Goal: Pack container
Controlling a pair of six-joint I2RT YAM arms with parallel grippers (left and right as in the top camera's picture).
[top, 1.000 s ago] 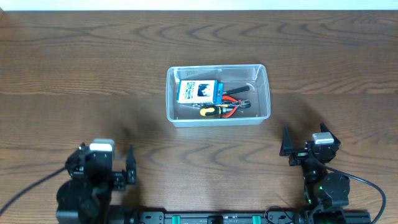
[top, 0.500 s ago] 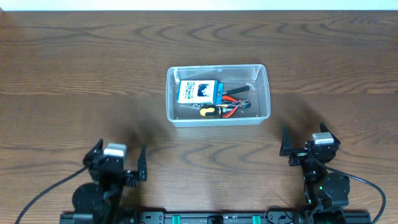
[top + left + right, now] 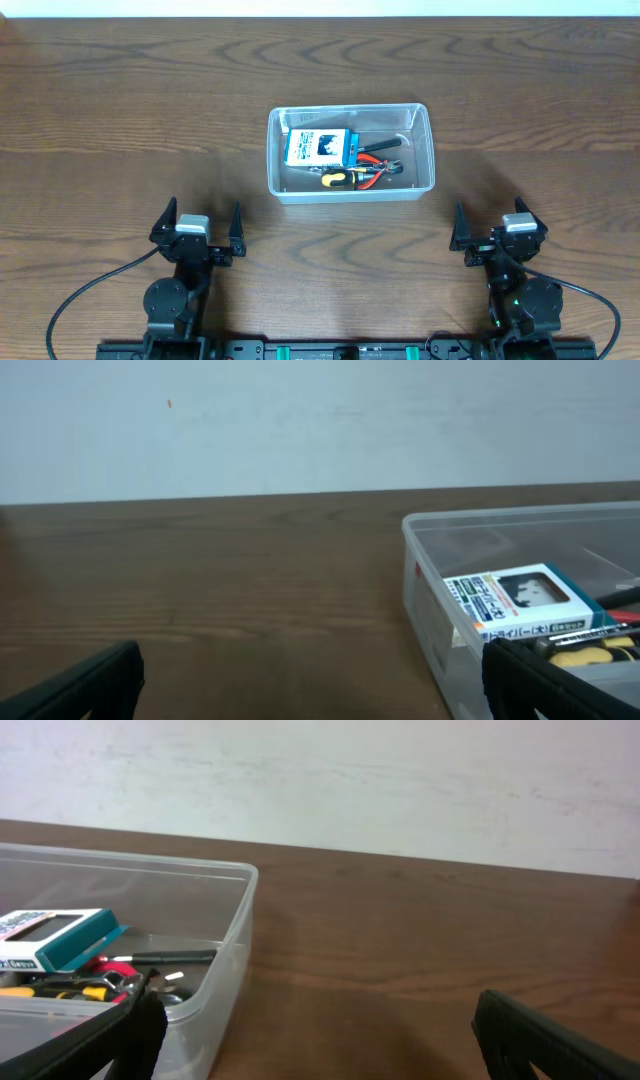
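The clear plastic container (image 3: 271,150) sits near the middle of the wooden table (image 3: 120,100), its long sides parallel to the table's near and far edges. Inside it, a blue-and-white box (image 3: 319,147) lies toward the left end. A screwdriver with a yellow-and-black handle (image 3: 335,179) lies along the near wall. Red-handled pliers (image 3: 378,152) lie to the right of the box, and the tool heads crowd together near the container's right half. The left tool (image 3: 204,207) is close to the table's near edge, left of the container and well apart from it. Its fingers are spread wide with nothing between them. The right tool (image 3: 489,212) is close to the near edge on the right side, also well apart from the container, with its fingers likewise spread and empty. In the left wrist view the two dark fingertips (image 3: 85,682) frame bare wood, and the container (image 3: 425,600) stands ahead to the right with the box (image 3: 520,600) showing through its wall. In the right wrist view the container (image 3: 235,950) stands ahead to the left, and the box (image 3: 60,935) and pliers handles are visible inside it.
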